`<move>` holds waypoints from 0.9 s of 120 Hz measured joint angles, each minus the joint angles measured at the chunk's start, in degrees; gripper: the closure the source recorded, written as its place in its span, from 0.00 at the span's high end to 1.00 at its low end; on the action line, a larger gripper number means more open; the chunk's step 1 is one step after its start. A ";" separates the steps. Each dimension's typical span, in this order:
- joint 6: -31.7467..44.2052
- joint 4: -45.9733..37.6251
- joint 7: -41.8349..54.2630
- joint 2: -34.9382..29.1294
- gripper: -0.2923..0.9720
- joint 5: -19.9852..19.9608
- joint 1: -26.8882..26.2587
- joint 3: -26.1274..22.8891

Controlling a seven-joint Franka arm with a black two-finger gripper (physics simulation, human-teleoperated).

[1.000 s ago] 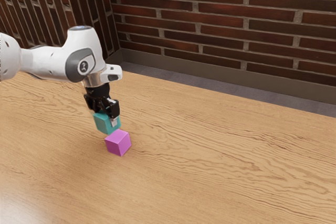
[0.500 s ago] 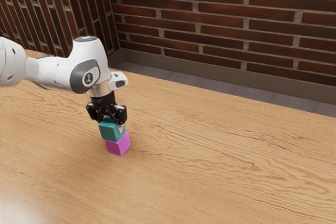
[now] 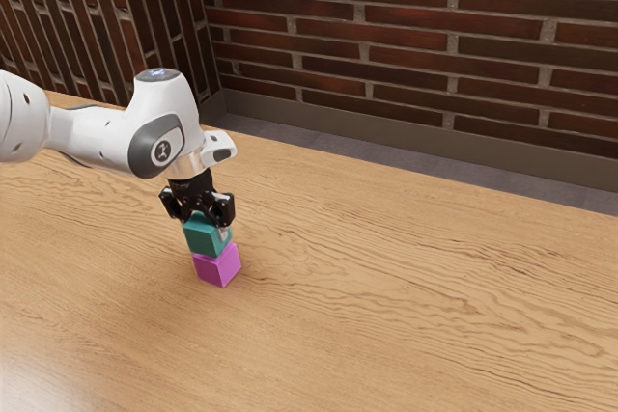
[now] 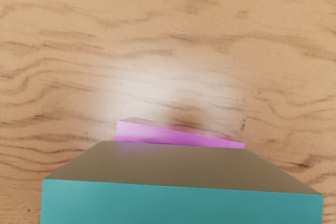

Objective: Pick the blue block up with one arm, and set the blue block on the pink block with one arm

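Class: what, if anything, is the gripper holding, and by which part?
The gripper holds the blue block by its upper sides, resting atop the pink block.

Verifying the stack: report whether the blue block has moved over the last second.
Yes: the blue block shifted down and toward the exterior view's right, onto the pink block.

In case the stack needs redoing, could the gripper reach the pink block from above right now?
Probably not: the blue block sits on top of the pink block, covering its upper face, with the gripper right at the blue block. The pink block's sides look free on the table.
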 joint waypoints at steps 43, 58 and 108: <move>0.55 -0.15 3.22 -0.13 0.51 -0.21 -0.02 -0.05; 0.57 -0.39 4.90 -0.13 0.51 -0.32 -0.02 -0.05; 0.63 -0.99 9.69 -0.23 0.51 -1.24 -0.02 0.08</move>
